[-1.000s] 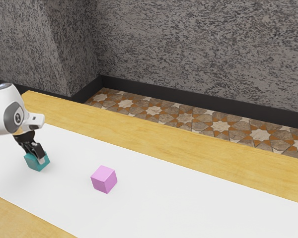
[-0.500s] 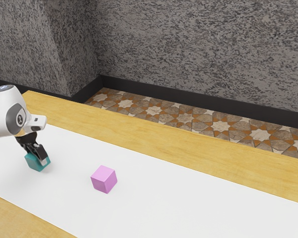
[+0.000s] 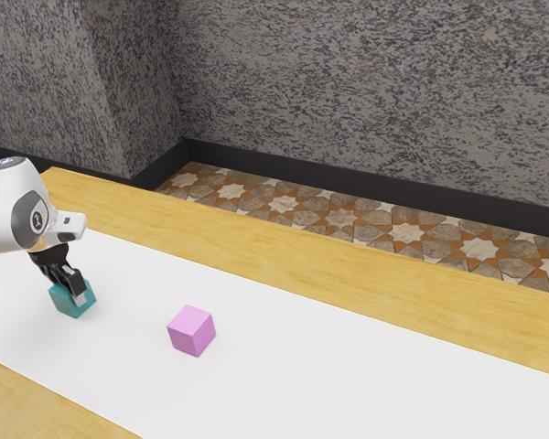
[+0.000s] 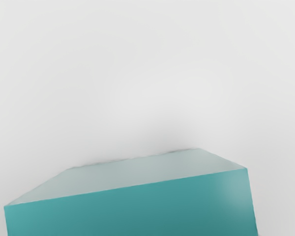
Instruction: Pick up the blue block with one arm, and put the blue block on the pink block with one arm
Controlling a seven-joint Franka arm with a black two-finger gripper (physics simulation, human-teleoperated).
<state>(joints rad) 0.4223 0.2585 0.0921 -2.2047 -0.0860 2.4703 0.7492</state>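
1. Clenching the blue block [image 3: 78, 307] from two sides, the claw [image 3: 67, 287] is seen at the exterior view's left, its black fingers set down over the block's upper part. The block is judged to be grasped.
2. From the wrist camera, the blue block [image 4: 132, 206] is shown just under the hand, with one pale top face and one darker side face turned to the lens. A faint shadow is cast on the white surface just behind it, so it is judged to sit at or barely above the desk [image 3: 348, 366]. Whether it has left the surface cannot be told.
3. The step in hand is judged to be the pick-up: the grasp is made, the lift is at most slight, and the placing is not yet done.
4. The pink block [image 3: 191, 330] is found toward the exterior view's right of the claw, well apart from the blue block. It lies flat on the white desk with nothing on its top face.
5. For the next move, the blue block would need to be raised until its underside clears the pink block's top. It would then be carried toward the exterior view's right, squared over the pink block, lowered, and released only once it is borne.
6. Farther off, the desk's wooden band is seen, then the tiled floor [image 3: 366, 224] and the speckled wall [image 3: 393, 91].
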